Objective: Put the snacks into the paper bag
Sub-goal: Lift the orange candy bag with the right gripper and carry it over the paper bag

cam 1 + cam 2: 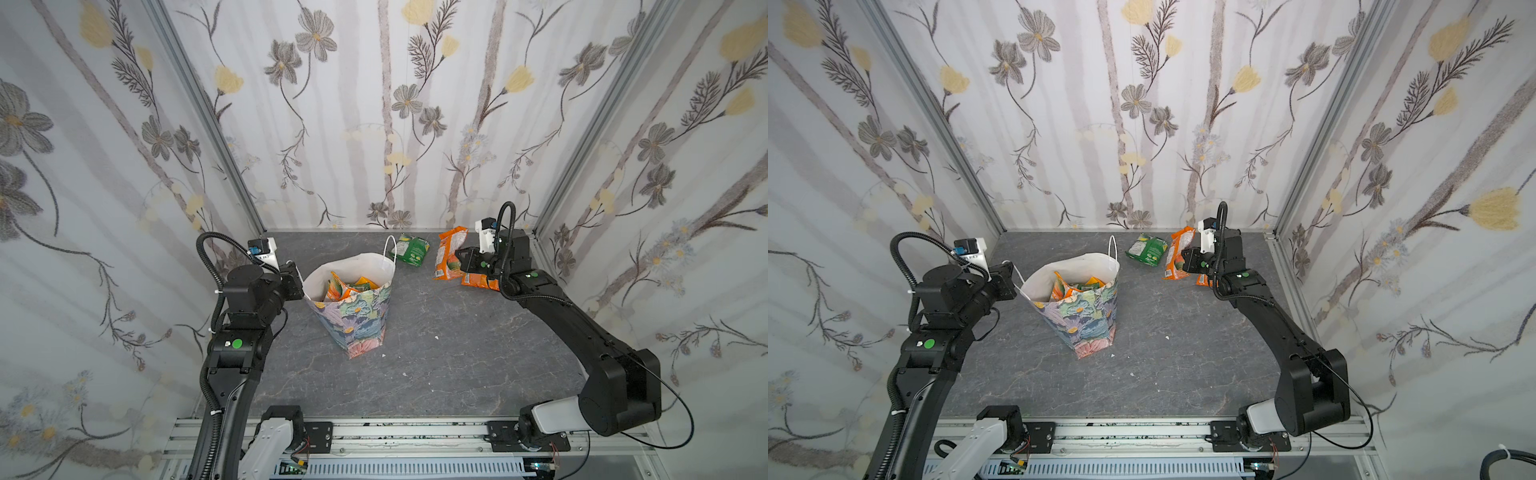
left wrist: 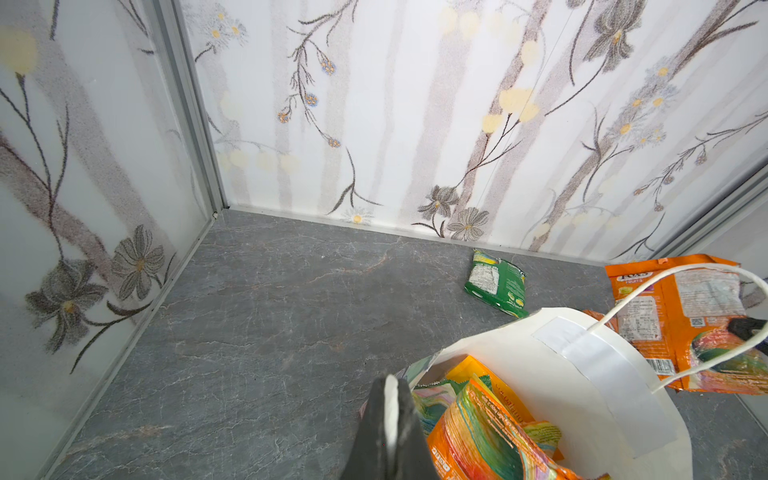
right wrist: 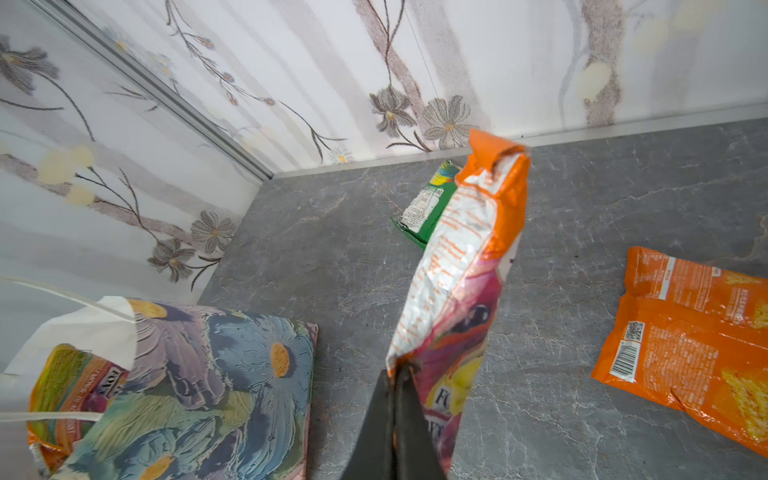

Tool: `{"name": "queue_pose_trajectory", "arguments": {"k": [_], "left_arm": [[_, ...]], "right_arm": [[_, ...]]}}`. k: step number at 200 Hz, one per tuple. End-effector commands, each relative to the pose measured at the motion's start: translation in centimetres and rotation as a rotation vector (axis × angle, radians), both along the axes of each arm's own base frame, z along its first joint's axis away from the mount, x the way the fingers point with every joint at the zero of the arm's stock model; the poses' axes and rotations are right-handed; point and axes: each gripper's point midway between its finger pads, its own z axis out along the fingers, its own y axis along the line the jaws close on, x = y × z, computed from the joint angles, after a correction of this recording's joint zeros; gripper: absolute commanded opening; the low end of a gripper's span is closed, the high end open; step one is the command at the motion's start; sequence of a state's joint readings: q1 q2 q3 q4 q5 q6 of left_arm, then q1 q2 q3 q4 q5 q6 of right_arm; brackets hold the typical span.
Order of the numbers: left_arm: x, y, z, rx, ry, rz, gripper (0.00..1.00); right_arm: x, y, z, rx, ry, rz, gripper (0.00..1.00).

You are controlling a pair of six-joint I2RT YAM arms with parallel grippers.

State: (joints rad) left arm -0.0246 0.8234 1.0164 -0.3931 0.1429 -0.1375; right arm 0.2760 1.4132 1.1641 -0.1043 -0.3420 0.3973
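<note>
The right gripper [image 3: 398, 376] is clamped on one end of an orange packet [image 3: 465, 257], holding it upright. The left gripper [image 2: 390, 386] pinches the paper bag [image 1: 357, 320] by its white cord handle. The bag stands open with several packets [image 1: 345, 287] inside. A green packet [image 1: 412, 248] and a second orange packet [image 3: 685, 345] lie on the grey marbled table [image 1: 436, 365], between floral walls [image 1: 374, 104].

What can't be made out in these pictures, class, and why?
- Number of packets inside the paper bag: both top views, bag walls hide the lower ones.
- Flat orange packet: right wrist view, cut off by the picture's edge; top views, the right arm covers most of it.
- Green packet: lettering too small everywhere.
</note>
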Motion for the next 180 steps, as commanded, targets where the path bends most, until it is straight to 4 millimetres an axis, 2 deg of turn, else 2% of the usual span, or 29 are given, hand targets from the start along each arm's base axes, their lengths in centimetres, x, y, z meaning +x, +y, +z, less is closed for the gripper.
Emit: {"name": "queue_pose_trajectory", "arguments": {"k": [1, 74, 118, 157, 180], "left_arm": [[0.3, 0.0, 0.9, 0.001, -0.043, -0.001, 0.00], [0.0, 0.1, 1.4, 0.006, -0.053, 0.000, 0.00], [0.0, -0.1, 1.5, 0.000, -0.056, -0.006, 0.00], [-0.1, -0.3, 2.0, -0.006, -0.066, -0.020, 0.00], [-0.2, -0.4, 2.2, -0.008, -0.068, -0.021, 0.00]], "right_arm": [[-0.5, 0.5, 2.8, -0.003, -0.077, 0.024, 0.00], [-2.6, 2.1, 8.7, 0.003, -0.200, 0.081, 0.00], [-3.9, 2.9, 13.7, -0.010, -0.308, 0.102, 0.00], [-5.3, 4.8, 18.2, -0.006, -0.409, 0.148, 0.00], [-6.1, 6.4, 20.1, -0.012, -0.459, 0.191, 0.00]]}}
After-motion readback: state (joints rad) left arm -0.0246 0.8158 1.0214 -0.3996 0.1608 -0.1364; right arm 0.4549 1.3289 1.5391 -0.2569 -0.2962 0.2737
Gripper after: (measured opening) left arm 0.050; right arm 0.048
